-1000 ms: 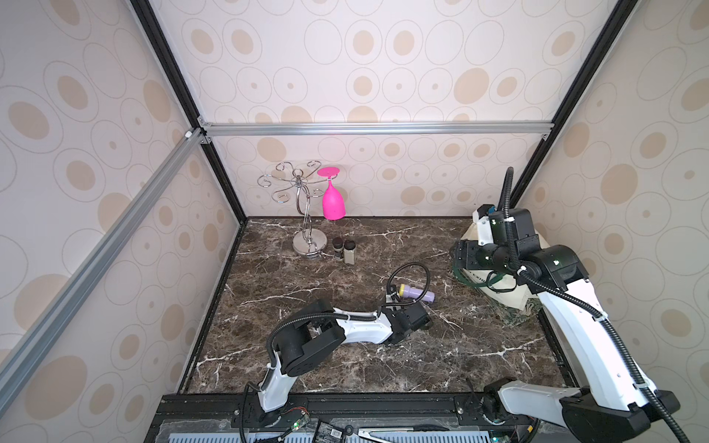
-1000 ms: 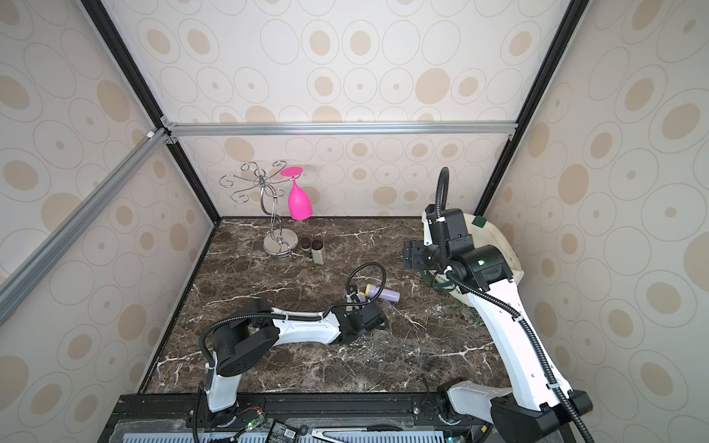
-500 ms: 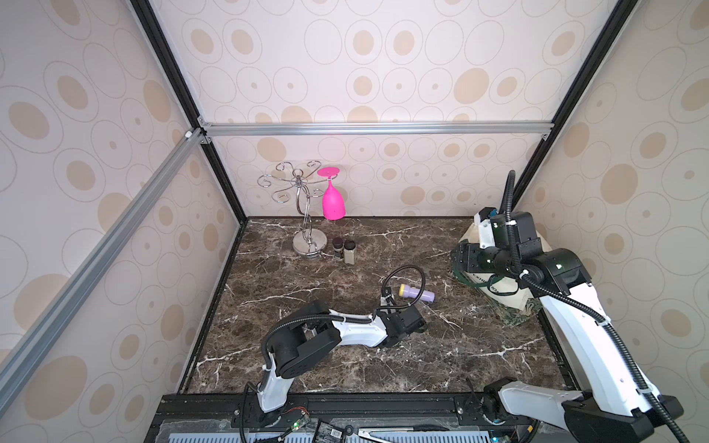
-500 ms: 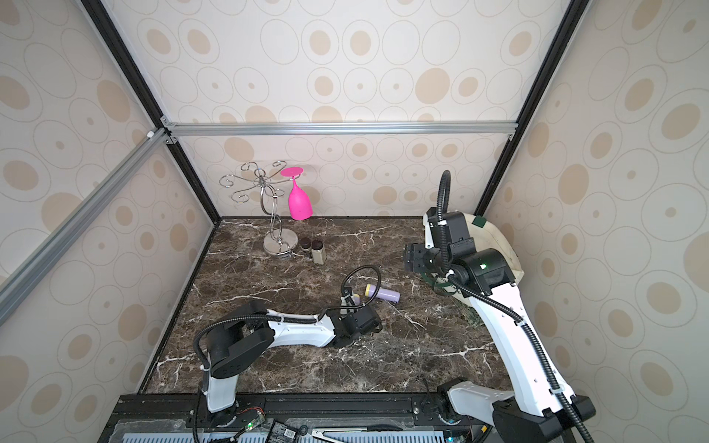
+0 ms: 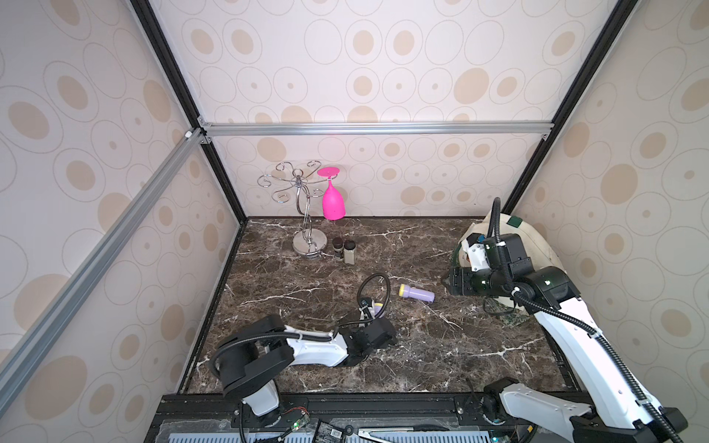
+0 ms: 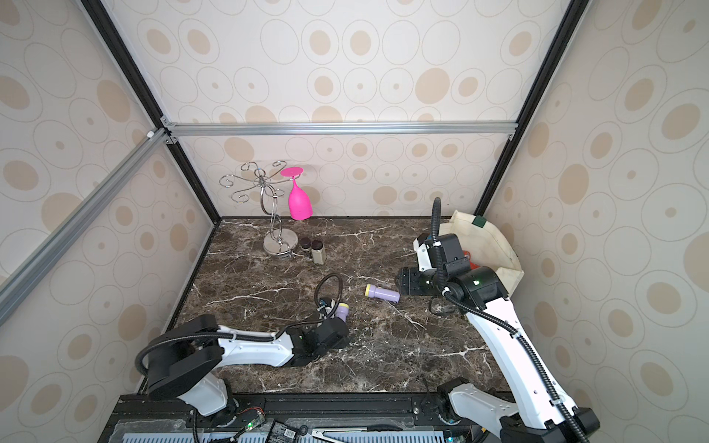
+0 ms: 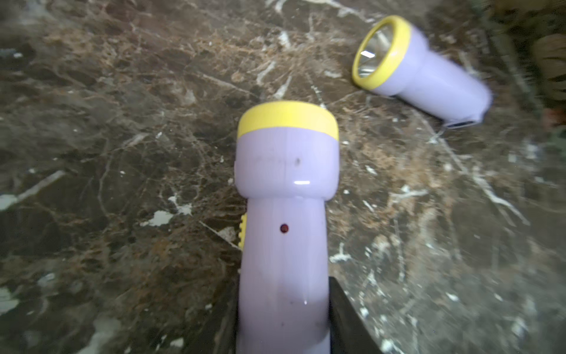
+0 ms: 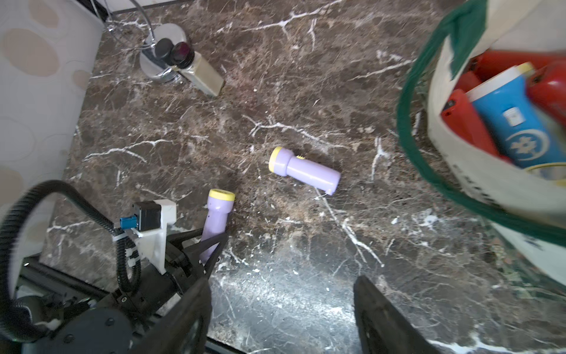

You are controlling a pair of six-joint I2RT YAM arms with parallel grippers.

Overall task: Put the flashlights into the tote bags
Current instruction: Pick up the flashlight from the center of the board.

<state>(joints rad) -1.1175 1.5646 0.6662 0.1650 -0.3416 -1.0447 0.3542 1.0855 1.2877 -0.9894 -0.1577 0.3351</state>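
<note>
Lilac plastic flashlight (image 7: 283, 245), yellow-ringed head, clamped in left tool (image 7: 283, 312).

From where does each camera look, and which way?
Top views: high at the front, facing down over the marble table; left arm and right arm show.
Left wrist: behind the left gripper, low, facing along its held lilac flashlight; finger edges show.
Right wrist: behind the right gripper, higher, facing down; its open fingers show.
Shared: both wrist views show the loose lilac flashlight.
</note>
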